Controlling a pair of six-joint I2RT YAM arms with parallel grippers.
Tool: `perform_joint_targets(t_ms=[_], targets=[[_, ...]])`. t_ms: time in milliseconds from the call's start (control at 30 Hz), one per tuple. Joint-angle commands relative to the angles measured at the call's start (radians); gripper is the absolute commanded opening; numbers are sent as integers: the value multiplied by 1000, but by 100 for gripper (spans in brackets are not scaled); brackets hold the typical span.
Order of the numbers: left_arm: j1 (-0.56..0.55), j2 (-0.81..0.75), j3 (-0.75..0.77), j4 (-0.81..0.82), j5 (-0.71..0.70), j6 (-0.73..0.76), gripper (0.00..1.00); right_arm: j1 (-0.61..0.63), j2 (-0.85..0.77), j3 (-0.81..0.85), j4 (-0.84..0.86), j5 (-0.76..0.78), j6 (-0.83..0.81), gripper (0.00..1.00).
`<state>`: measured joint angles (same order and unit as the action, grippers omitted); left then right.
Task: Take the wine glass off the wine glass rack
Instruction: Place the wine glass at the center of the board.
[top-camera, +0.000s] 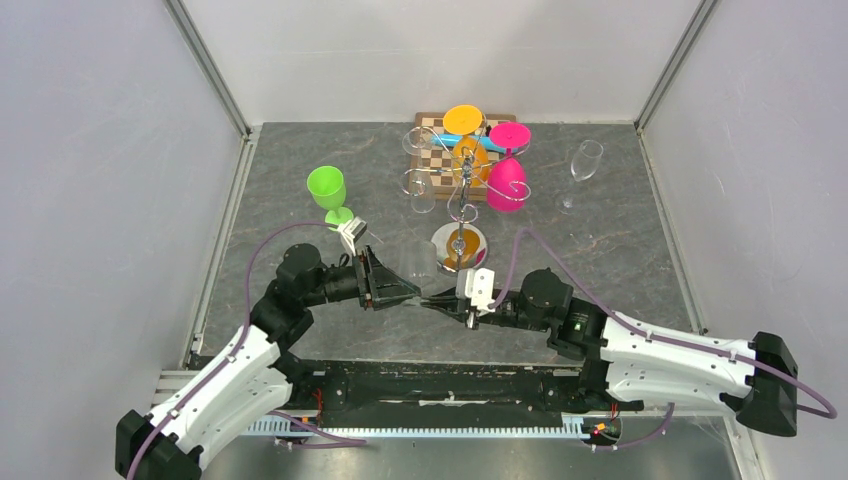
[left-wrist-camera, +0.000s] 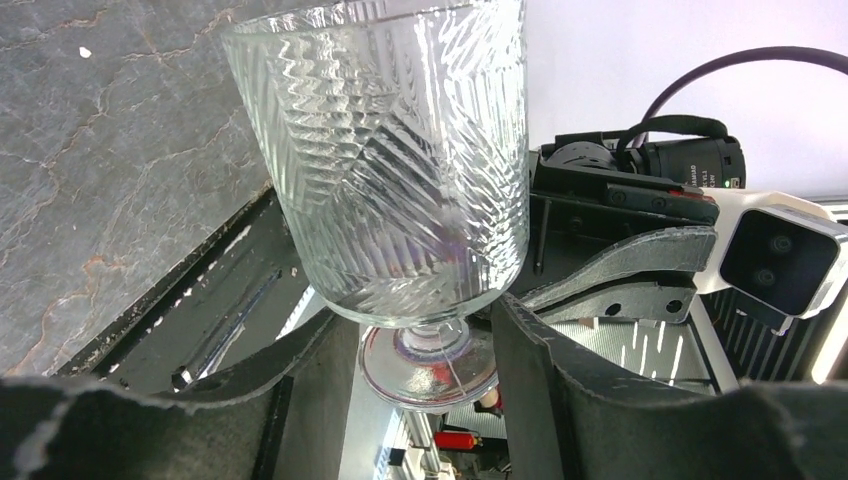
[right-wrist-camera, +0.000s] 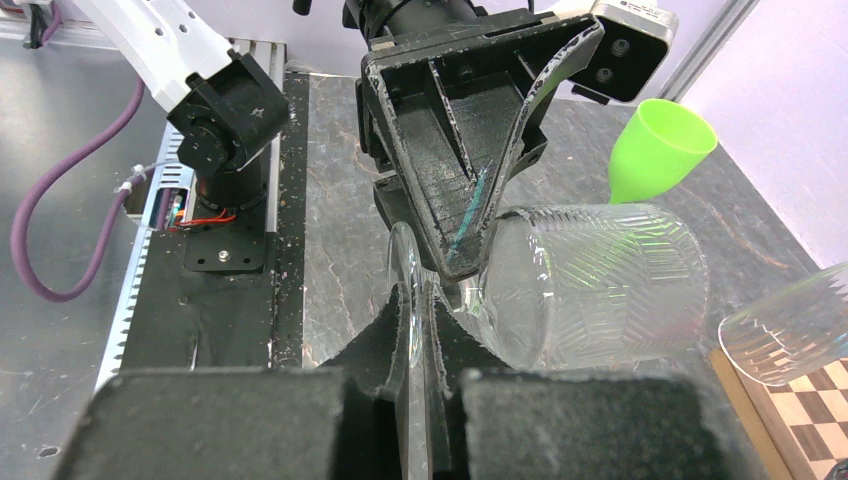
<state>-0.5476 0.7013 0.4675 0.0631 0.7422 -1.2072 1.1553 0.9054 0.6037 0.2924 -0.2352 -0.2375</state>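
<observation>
A clear ribbed wine glass lies on its side in the air between my two grippers, in front of the wine glass rack. My right gripper is shut on the rim of the glass's round foot. My left gripper is open, its fingers standing either side of the stem and foot with the bowl on the wrist camera's side of them. The chrome rack holds a pink glass, an orange one and clear ones.
A green plastic glass stands left of the rack. A clear flute stands at the right. A checkerboard lies behind the rack. Another clear glass shows at the right edge of the right wrist view.
</observation>
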Motion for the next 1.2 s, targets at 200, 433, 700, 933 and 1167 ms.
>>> perform_joint_targets(t_ms=[200,433,700,933,1167], targets=[[-9,-19,-9,77,5,-58,51,45,10,48,199,103,-89,0],[-14,-13,-20,103,8,-75,44,71,19,30,258,116,-139,0],[-17,-13,-24,129,12,-91,31,92,40,29,280,133,-170,0],[-17,-16,-35,174,25,-109,2,99,47,28,261,161,-180,0],[-17,-35,-46,210,33,-117,2,99,46,45,204,168,-166,0]])
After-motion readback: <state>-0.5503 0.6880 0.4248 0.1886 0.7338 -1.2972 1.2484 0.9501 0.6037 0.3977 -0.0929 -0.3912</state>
